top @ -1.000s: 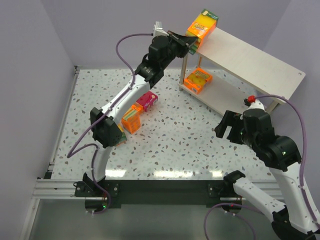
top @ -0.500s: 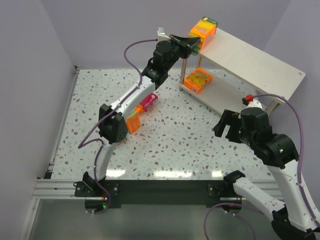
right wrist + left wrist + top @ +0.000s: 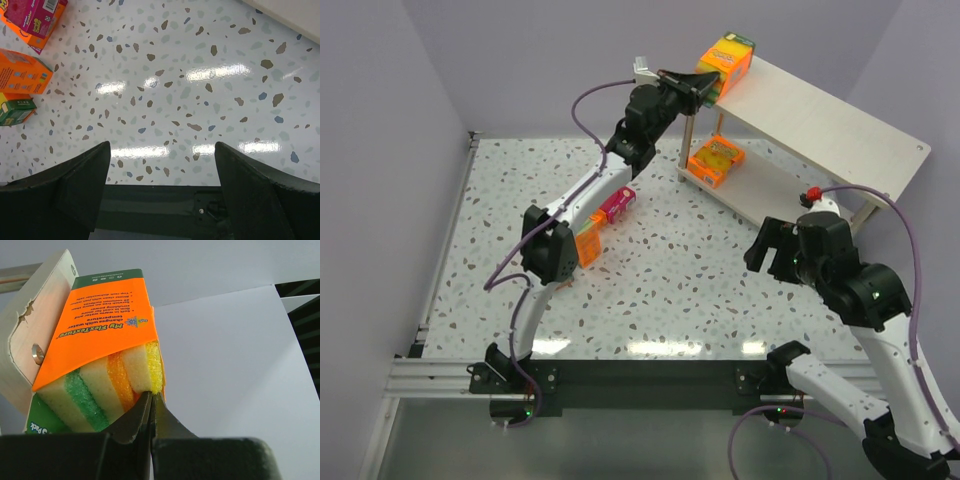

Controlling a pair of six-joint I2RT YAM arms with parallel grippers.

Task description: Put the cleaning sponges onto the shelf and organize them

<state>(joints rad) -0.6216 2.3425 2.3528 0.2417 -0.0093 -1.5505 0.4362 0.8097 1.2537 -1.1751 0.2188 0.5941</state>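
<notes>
R gripper [image 3: 160, 167] spread wide, nothing btwn fingers, over speckled white tabletop [image 3: 210, 60]; flat magenta-pink pack [image 3: 35, 15] ahead-left. L gripper [image 3: 151, 396] pinched on lower edge of thick orange sponge pack w/ yellow-green layered sides [image 3: 105, 335], just ahead of tips, on pale beige wooden shelf [image 3: 820, 120], top board's end.

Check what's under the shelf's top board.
One orange sponge pack lies on the lower board near its left end. The top board covers the lower board's far strip.
</notes>
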